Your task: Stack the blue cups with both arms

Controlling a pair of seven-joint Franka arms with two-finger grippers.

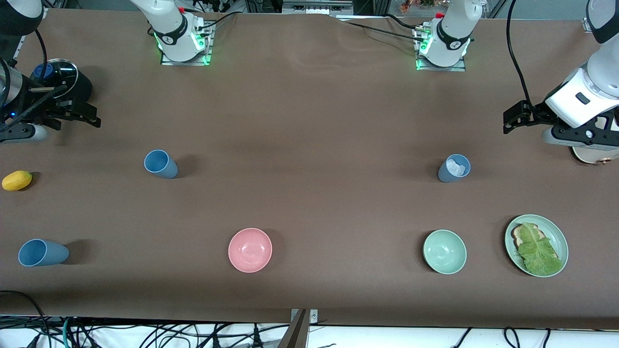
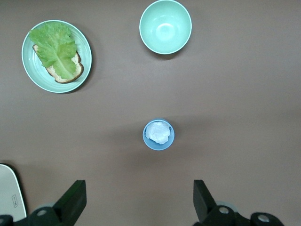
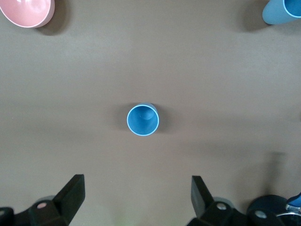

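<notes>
A sky-blue cup point(image 1: 161, 164) stands upright and empty toward the right arm's end of the table; it also shows in the right wrist view point(image 3: 143, 119). A duller grey-blue cup point(image 1: 454, 168) stands toward the left arm's end with something white and crumpled in it; it also shows in the left wrist view point(image 2: 158, 134). A third blue cup point(image 1: 42, 252) sits nearer the front camera at the right arm's end. My right gripper point(image 1: 94, 116) point(image 3: 137, 183) is open and empty, up over the table beside the pot. My left gripper point(image 1: 507, 121) point(image 2: 139, 186) is open and empty, up over the table at its end.
A pink bowl point(image 1: 250, 250), a green bowl point(image 1: 444, 251) and a green plate point(image 1: 556, 227) with bread and lettuce lie near the front edge. A lemon point(image 1: 17, 180) and a black lidded pot point(image 1: 58, 77) are at the right arm's end.
</notes>
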